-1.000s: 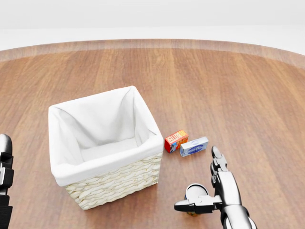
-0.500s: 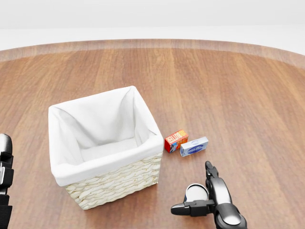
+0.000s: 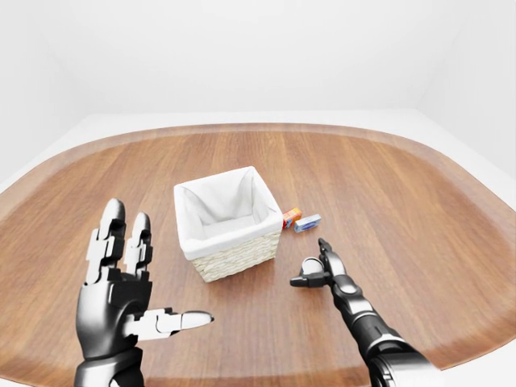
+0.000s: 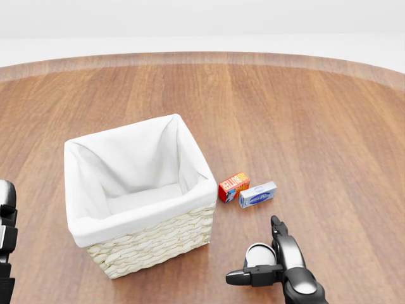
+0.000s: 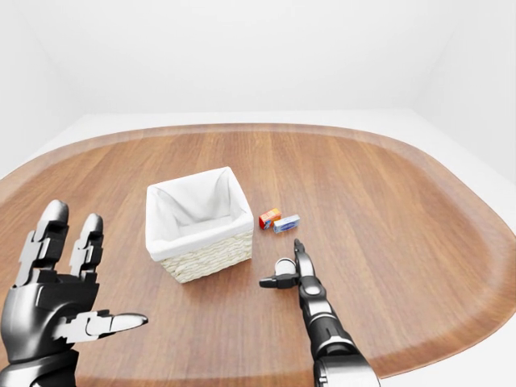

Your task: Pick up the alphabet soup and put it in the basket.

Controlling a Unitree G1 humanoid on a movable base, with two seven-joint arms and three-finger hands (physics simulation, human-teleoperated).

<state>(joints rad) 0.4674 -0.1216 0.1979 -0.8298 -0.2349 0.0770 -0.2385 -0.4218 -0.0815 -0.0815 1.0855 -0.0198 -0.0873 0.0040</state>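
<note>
On the wooden table (image 4: 304,114), your open right hand (image 4: 278,266) half hides the alphabet soup (image 4: 259,254); your left hand (image 3: 121,310) is spread open, beside the basket (image 4: 140,196).

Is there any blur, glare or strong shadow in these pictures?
Head view: sharp all over, no glare; the white-lined wicker basket shows soft shading inside. Eye views: even, flat light, wider field, so the oval wooden table looks curved; the black right hand throws no clear shadow.
</note>
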